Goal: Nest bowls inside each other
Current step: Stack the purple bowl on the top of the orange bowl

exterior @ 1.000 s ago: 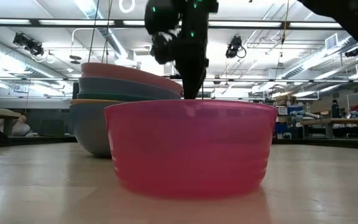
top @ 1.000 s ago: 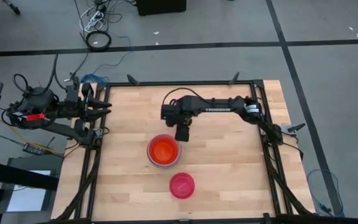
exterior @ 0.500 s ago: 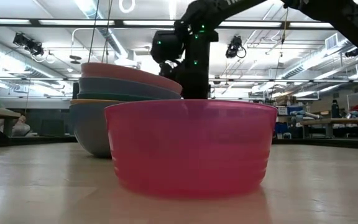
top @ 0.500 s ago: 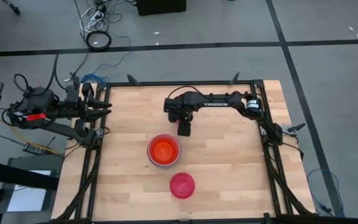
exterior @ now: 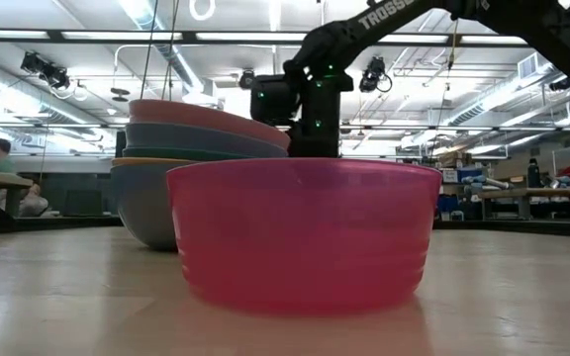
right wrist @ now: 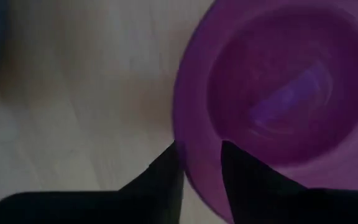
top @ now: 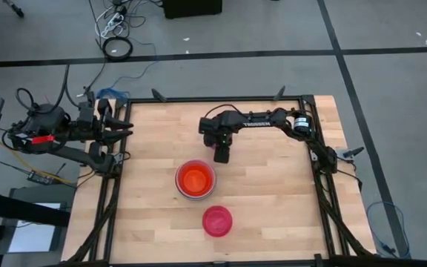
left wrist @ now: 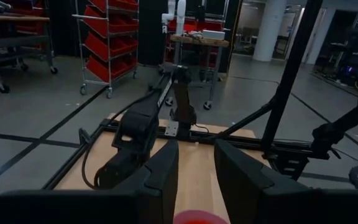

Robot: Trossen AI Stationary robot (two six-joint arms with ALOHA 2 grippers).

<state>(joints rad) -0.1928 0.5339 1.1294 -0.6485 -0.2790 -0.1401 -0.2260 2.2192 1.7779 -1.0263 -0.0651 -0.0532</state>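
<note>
One purple bowl (right wrist: 278,93) on counter (top: 273,200), near stack of bowls (top: 196,179). Right fingers (right wrist: 166,180) are closing on its rim, one inside, one outside. Pink-red bowl (top: 217,221) alone, apart from stack. Left fingers (left wrist: 160,174) apart, hold nothing, at counter's left edge.

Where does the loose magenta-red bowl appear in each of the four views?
High view: magenta-red bowl, lower centre, apart from the stack of bowls.
Low view: front centre.
Left wrist view: only a red sliver; cannot tell.
Right wrist view: not in it.
Shared landmark: wooden table.
</note>
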